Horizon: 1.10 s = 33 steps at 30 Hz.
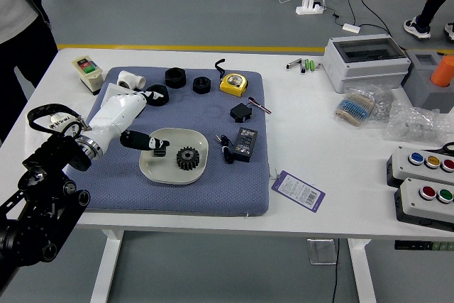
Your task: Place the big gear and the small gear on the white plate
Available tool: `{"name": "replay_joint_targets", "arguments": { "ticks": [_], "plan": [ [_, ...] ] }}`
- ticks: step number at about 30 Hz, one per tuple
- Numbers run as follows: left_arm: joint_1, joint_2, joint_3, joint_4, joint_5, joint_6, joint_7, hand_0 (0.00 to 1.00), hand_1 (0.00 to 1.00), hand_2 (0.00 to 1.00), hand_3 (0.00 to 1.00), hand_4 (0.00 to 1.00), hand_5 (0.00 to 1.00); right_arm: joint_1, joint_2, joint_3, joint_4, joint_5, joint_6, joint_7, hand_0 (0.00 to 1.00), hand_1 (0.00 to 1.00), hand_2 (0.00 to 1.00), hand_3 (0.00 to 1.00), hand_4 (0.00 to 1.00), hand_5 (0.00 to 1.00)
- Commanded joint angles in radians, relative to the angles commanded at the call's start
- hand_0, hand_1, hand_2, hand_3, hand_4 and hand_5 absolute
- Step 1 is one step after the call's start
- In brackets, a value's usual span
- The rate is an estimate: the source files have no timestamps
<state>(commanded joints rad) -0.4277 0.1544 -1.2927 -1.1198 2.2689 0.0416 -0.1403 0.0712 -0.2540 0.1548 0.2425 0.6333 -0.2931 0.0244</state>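
Black big gear flat on white plate; small gear beside.

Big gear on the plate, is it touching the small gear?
Apart: the head view shows bare white plate between the big gear and the small gear.

Left gear part-hid by L hand; person cut off top-L.

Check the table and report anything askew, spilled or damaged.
Nothing looks spilled or damaged. The purple tag lies slanted beside the blue mat, a minor oddity. On the white plate, one gear lies flat; the other gear is partly hidden by the left hand, so I cannot judge it.
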Motion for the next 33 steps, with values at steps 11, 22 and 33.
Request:
{"name": "replay_joint_targets", "arguments": {
  "ticks": [11,22,33],
  "plan": [
    [0.133,-0.055,-0.207,-0.017,-0.241,0.082,-0.036,0.56,0.632,0.685,0.631,0.824,0.284,-0.005,0.003,-0.002,0.0,-0.001,0.0,0.0,0.66,0.675,0.74,0.568,0.79,0.675],
    [0.261,-0.067,-0.353,-0.061,-0.674,0.054,-0.102,0.547,0.591,0.652,0.599,0.787,0.276,-0.014,0.008,-0.013,-0.001,0.002,0.003,-0.002,0.66,0.675,0.739,0.568,0.791,0.676],
    [0.304,-0.096,-0.355,-0.056,-1.068,-0.233,-0.107,0.779,0.778,0.852,0.806,0.906,0.646,-0.02,0.01,-0.018,-0.001,0.001,0.004,-0.003,0.66,0.674,0.739,0.567,0.79,0.675]
  ]
}}
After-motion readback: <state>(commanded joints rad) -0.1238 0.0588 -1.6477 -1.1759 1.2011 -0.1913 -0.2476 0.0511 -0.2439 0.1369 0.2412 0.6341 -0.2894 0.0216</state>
